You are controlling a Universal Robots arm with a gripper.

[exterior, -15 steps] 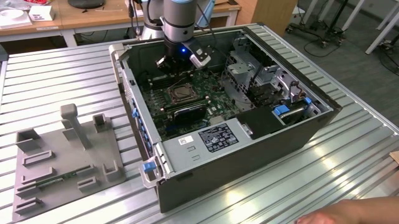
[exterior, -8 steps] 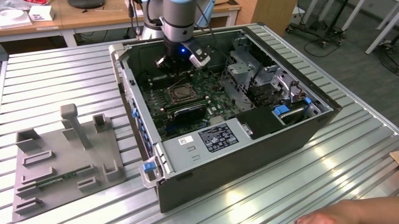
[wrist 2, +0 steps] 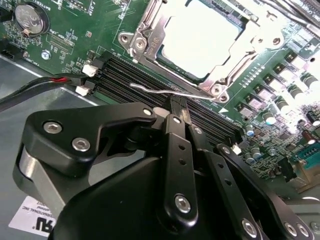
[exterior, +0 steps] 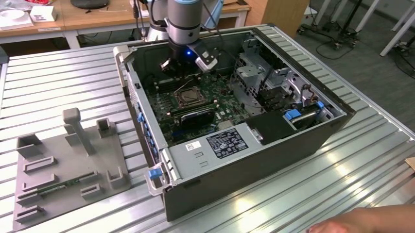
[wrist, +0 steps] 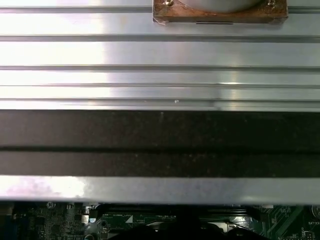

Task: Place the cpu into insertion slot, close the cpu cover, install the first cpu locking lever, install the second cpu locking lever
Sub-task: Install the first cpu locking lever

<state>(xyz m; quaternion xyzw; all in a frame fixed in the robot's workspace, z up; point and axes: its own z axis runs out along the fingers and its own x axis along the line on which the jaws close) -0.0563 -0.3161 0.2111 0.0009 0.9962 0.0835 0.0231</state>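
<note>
We log the pincer clenched on nothing, its tips at or just short of the wire lever, which lies crosswise to them along the cover edge, with the cpu framed beyond.

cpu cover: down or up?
Down: the cpu cover lies flat around the cpu, whose top shows through its cut-out, in the second wrist view.

shiny silvery metal cpu cover, smooth pale cpu, matt black gripper, ribbed glossy metal table
</note>
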